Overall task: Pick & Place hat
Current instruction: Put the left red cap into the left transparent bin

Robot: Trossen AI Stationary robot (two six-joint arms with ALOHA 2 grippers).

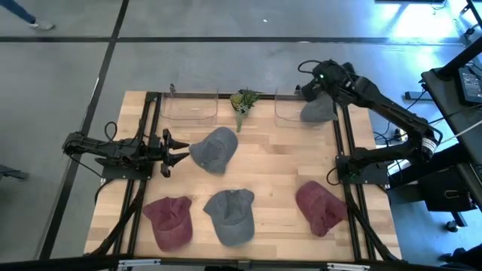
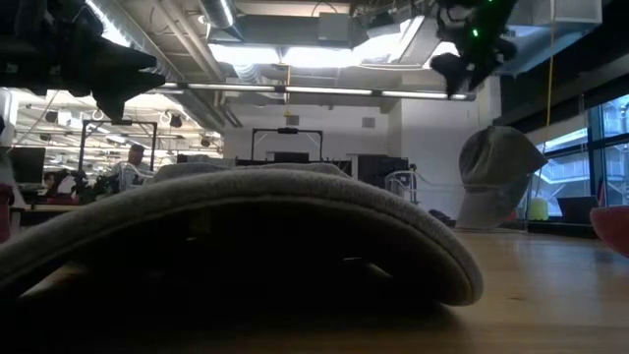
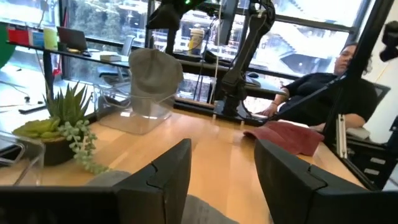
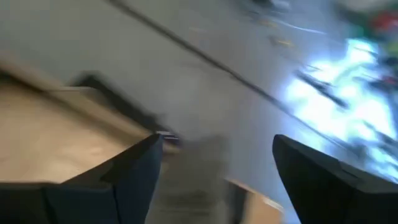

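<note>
Several caps lie on the wooden table. A grey cap (image 1: 215, 149) sits left of centre, and my left gripper (image 1: 179, 148) (image 3: 222, 165) is open, level, just at its left edge. Another grey cap (image 1: 318, 111) (image 2: 496, 177) (image 3: 152, 73) stands upright in the right clear bin (image 1: 290, 114), sticking out above the bin's rim. My right gripper (image 1: 310, 86) (image 2: 459, 71) (image 4: 214, 162) hovers open above that cap, apart from it. A third grey cap (image 1: 230, 216) and two maroon caps (image 1: 169, 220) (image 1: 320, 207) lie along the near side.
A second clear bin (image 1: 190, 109) stands at the far edge, left of a small potted plant (image 1: 245, 102). Black rails (image 1: 147, 143) run along the table's left and right sides. Bare wood shows in the middle (image 1: 279, 162). A person (image 3: 323, 93) sits beyond the right side.
</note>
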